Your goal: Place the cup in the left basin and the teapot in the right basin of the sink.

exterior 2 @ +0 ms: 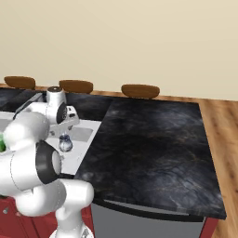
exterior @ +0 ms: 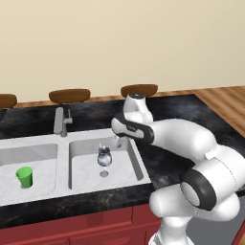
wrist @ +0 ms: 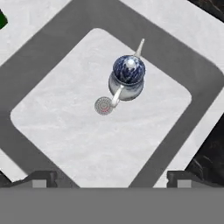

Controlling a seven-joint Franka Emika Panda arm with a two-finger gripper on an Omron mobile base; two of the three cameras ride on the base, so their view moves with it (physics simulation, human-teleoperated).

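From the left base view, a black stone counter (exterior: 191,115) runs across the room under a plain beige wall (exterior: 119,43), with red cabinet fronts (exterior: 72,229) below its front edge and wood floor (exterior: 227,103) past its right end. Three brown stool seats (exterior: 69,95) line the far edge. The white sink (exterior: 64,189) is set into the counter, a grey faucet (exterior: 60,122) at its back rim. The cup (exterior: 24,176) stands upright in the left basin (exterior: 28,153), near its front. The teapot (exterior: 104,156) stands upright in the right basin (exterior: 86,143), just behind the drain. The gripper (exterior: 118,141) hangs high above the basin, apart from the teapot.

From the right base view, the counter's bare dark slab spreads wide to the right, ending at the floor. The teapot (exterior 2: 65,143) sits in the right basin (exterior 2: 86,134), the gripper (exterior 2: 70,122) above it.

In the hand view, the teapot (wrist: 127,78) stands beside the round drain (wrist: 103,105), near the basin's middle, its floor (wrist: 87,140) pale marble. The two fingertips (wrist: 42,179) sit far apart at the bottom, released, holding nothing.
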